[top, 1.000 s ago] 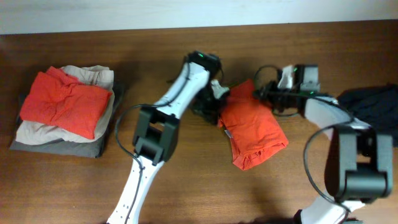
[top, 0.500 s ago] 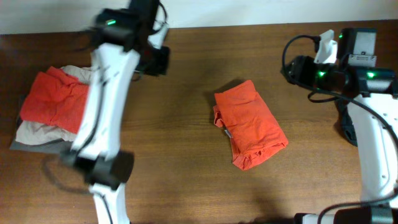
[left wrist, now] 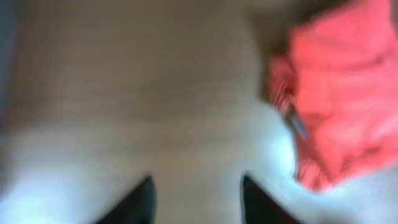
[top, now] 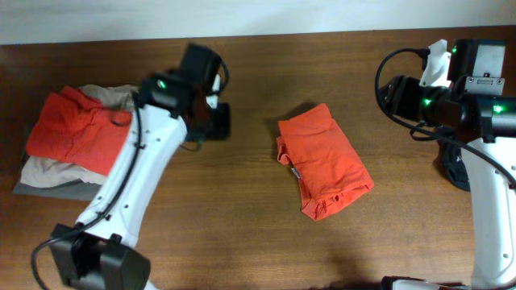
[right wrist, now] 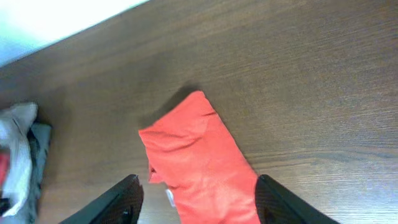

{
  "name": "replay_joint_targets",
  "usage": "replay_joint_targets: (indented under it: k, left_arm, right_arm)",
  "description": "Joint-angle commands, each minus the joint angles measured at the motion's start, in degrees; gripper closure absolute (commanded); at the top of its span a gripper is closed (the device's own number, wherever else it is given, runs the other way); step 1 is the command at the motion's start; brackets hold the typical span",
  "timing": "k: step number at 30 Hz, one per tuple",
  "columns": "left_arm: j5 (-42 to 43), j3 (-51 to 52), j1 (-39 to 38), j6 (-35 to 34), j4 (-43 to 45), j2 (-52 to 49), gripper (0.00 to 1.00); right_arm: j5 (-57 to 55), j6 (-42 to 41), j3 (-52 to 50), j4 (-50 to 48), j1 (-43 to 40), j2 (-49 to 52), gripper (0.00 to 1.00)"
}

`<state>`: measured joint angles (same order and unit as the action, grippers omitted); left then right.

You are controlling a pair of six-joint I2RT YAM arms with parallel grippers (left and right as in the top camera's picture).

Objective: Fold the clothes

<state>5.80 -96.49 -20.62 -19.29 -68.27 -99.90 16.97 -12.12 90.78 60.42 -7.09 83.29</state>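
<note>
The red-orange T-shirt [top: 322, 169] lies folded into a small bundle on the brown table, right of centre, with a small white tag at its left edge. It also shows in the right wrist view [right wrist: 199, 165] and, blurred, in the left wrist view [left wrist: 339, 93]. My left gripper [top: 216, 122] hovers left of the shirt, apart from it; its fingertips [left wrist: 146, 199] stand apart and empty. My right gripper [top: 391, 93] is raised at the far right, open and empty, with its fingers [right wrist: 121, 202] spread wide to the right of the shirt.
A stack of folded garments [top: 81, 145] sits at the left: another red-orange piece on beige and grey ones. A dark garment [top: 451, 169] lies at the right edge behind my right arm. The table's far edge meets a white wall [top: 258, 16].
Both grippers have let go of the folded shirt and drawn away from it. The left arm swung far to the left and has come partly back; the right arm rose to the right.
</note>
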Motion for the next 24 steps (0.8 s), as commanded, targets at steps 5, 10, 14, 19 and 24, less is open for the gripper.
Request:
replay_joint_targets:
  k: [5, 10, 14, 19, 24]
  left_arm:
    - [33.05, 29.92, -0.02, -18.86, 32.94, 3.06, 0.08]
    - [39.82, 37.57, -1.55, -28.35, 48.83, -2.64, 0.08]
    - [39.19, 37.79, -4.83, -32.2, 55.39, -6.32, 0.08]
    - [34.21, 37.79, -9.73, -36.52, 58.07, -9.2, 0.08]
    - [26.67, 37.79, -12.11, -38.62, 58.53, -9.33, 0.05]
  right_arm:
    - [-1.01, 0.79, 1.05, 0.52, -0.17, -0.85, 0.26]
    - [-1.27, -0.22, 1.05, 1.42, -0.15, -0.5, 0.21]
    - [-2.08, -1.86, 0.98, 3.1, -0.17, 1.27, 0.21]
    - [-2.14, -1.81, 0.87, 5.2, -0.15, 2.71, 0.23]
    - [-2.23, -1.81, 0.83, 5.22, -0.15, 2.69, 0.25]
